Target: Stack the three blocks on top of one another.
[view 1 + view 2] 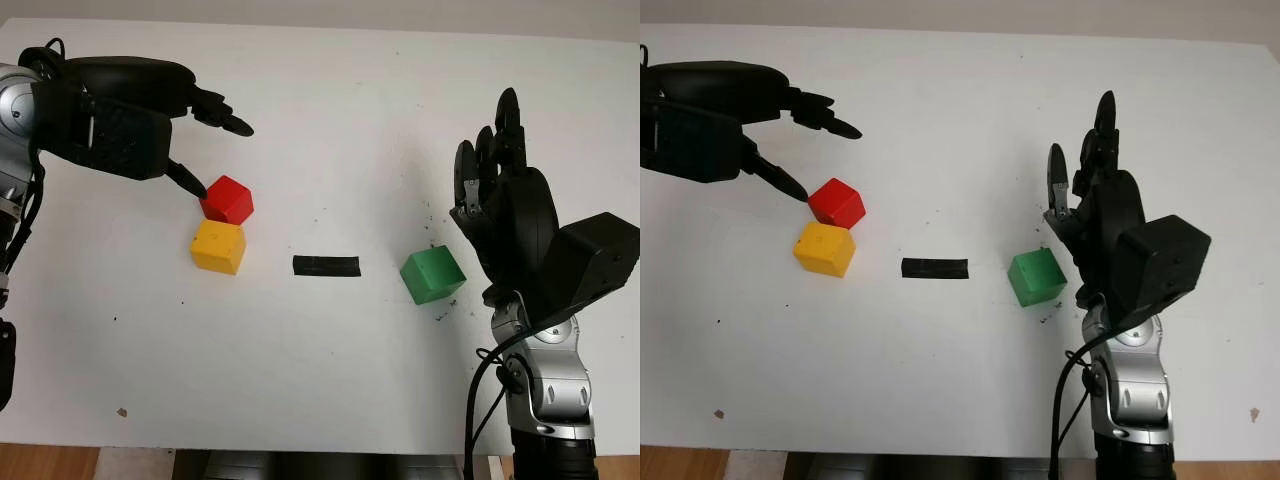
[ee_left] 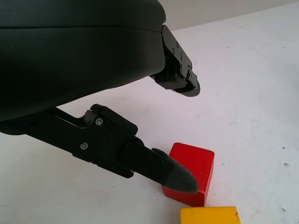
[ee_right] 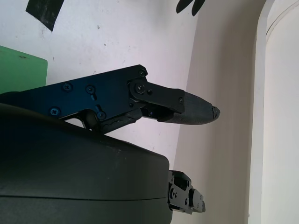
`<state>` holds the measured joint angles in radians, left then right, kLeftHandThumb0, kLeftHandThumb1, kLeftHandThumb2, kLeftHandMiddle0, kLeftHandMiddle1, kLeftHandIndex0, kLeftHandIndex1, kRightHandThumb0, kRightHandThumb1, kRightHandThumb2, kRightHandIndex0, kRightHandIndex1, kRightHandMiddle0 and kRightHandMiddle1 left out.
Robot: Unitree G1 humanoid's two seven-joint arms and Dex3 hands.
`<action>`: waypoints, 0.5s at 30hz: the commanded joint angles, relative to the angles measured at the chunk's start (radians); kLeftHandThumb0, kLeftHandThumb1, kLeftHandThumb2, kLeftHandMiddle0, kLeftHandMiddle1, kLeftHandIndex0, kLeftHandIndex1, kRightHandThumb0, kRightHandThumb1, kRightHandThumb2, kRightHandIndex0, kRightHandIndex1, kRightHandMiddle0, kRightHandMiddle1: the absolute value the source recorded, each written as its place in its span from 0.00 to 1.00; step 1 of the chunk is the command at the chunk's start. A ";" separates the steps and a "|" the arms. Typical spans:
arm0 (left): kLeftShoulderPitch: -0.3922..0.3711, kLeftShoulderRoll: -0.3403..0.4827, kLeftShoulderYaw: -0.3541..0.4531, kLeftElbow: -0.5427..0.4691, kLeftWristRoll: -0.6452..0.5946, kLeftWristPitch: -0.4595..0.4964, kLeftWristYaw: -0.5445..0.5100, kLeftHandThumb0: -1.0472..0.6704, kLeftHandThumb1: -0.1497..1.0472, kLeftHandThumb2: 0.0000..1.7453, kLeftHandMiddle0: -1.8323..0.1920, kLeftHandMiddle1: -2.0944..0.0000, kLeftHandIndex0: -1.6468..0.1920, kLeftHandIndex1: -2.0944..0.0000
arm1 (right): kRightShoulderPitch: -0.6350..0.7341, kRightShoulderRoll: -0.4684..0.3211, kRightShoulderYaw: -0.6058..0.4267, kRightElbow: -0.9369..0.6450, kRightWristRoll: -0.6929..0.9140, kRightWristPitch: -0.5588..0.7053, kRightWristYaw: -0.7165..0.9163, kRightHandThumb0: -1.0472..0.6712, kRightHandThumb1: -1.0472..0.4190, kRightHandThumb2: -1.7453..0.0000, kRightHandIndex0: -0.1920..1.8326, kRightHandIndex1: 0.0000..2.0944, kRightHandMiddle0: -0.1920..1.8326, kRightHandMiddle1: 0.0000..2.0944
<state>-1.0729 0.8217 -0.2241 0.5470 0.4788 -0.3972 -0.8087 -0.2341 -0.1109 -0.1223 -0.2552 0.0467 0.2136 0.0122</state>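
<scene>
I'm seeing the right hand point(image 1: 1085, 190) open, hanging just beside the green block point(image 1: 1037, 276); farther off I'm holding the left hand point(image 1: 175, 130) open w/ lower fingertip point(image 2: 180, 177) at the red block point(image 1: 227, 199), yellow block point(image 1: 218, 246) touching it on the near side

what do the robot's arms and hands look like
Both are alike: the left hand and right hand have glossy black shells and slim black fingers with screwed joint plates. The right forearm is silver metal with a black cable looping beside it; the left arm shows silver metal too.
</scene>
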 commanded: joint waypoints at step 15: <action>0.006 0.016 -0.036 0.021 0.043 -0.013 0.000 0.23 0.84 0.03 0.87 0.98 0.65 0.97 | 0.017 0.005 -0.006 -0.007 0.008 -0.015 0.003 0.26 0.00 0.65 0.00 0.00 0.00 0.00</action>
<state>-1.0723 0.8262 -0.2516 0.5618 0.5163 -0.4040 -0.8180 -0.2300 -0.1043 -0.1243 -0.2552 0.0509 0.2119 0.0154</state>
